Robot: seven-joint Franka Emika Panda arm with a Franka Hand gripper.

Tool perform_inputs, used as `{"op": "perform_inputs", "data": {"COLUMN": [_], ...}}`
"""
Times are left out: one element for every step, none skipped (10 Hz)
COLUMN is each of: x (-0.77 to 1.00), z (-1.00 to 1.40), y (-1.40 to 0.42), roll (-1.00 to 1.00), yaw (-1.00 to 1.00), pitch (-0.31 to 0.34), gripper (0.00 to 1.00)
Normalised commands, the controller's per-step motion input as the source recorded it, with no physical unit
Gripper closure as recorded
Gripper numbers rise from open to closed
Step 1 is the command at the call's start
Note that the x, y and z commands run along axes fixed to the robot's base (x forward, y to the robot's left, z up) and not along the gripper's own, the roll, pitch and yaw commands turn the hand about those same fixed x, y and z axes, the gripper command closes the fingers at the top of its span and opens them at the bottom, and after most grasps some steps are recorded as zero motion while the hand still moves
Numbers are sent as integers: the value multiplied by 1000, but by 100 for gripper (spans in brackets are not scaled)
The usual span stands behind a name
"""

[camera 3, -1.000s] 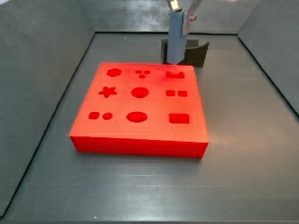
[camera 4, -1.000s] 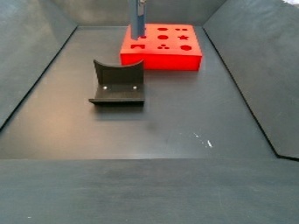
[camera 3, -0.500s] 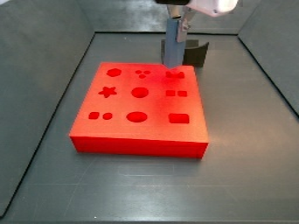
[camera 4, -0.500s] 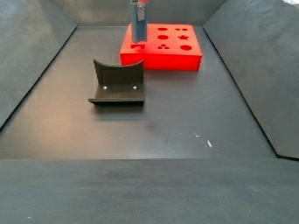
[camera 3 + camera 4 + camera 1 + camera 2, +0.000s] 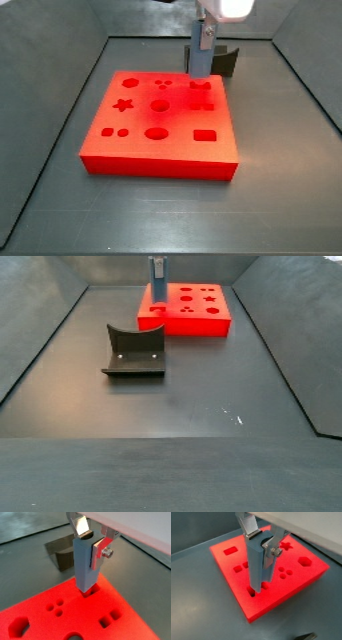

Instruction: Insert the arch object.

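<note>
My gripper [image 5: 90,542] is shut on the arch object [image 5: 85,562], a tall grey-blue block with a curved cutout at its upper end between the fingers. It hangs upright, and its lower end is just above a hole near the edge of the red board [image 5: 47,619]. In the wrist view the block [image 5: 256,567] is just above a slot in the board [image 5: 304,574], held by the gripper [image 5: 260,544]. Both side views show the block [image 5: 201,55] [image 5: 156,286] standing over the board's [image 5: 147,150] [image 5: 201,321] end nearest the fixture.
The fixture [image 5: 134,353] stands on the dark floor just beyond the board; it also shows in a side view [image 5: 225,60] behind the block and in a wrist view [image 5: 60,554]. The board has several other shaped holes. Sloped grey walls [image 5: 54,100] ring the floor.
The gripper has come down a little with the arch object, so the block's lower end now sits lower above the board's hole. The board and fixture have not moved.
</note>
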Motion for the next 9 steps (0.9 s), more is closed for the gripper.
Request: {"op": "perform_inputs", "data": {"x": [80, 123, 163, 103, 20, 154, 234, 189, 0], "z": [0, 0, 0, 0, 0, -257, -243, -214, -180], "y": [-63, -54, -54, -23, 0, -23, -29, -46, 0], "roll": [60, 77, 86, 104, 0, 0, 0, 0, 6], "yaw": [-954, -911, -880, -291, 0, -17, -83, -80, -14], "pitch": [0, 0, 0, 51, 0, -63, -31, -11, 0], "gripper": [100, 100, 100, 100, 100, 100, 100, 100, 100]}}
